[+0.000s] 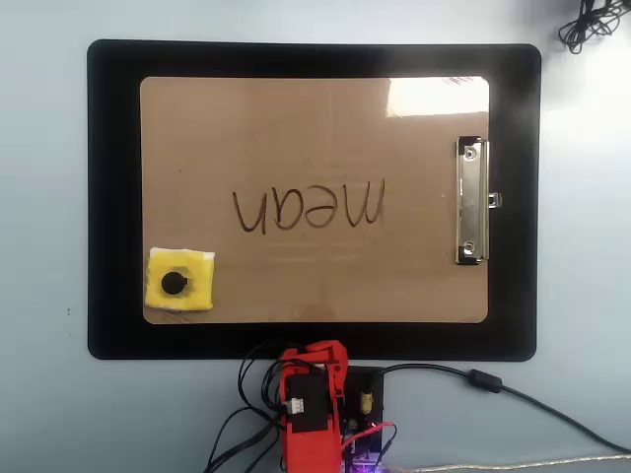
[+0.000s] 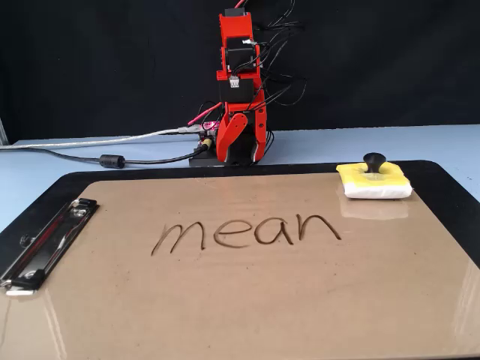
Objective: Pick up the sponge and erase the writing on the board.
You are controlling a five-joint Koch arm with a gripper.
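**Sponge waits at the board's corner, arm parked**

In the overhead view, going left to right: the sponge [image 1: 179,282] lies flat on the board's [image 1: 296,128] lower-left corner, well apart from the writing [image 1: 309,208] at mid-board, with the metal clip [image 1: 471,201] at the right edge. It looks light and soft, likely to squash if pinched by its sides; its 1 stiff black knob [image 1: 175,285] seems the better hold. The gripper [image 2: 241,147] hangs folded at the base, empty; whether its jaws are parted I cannot tell.
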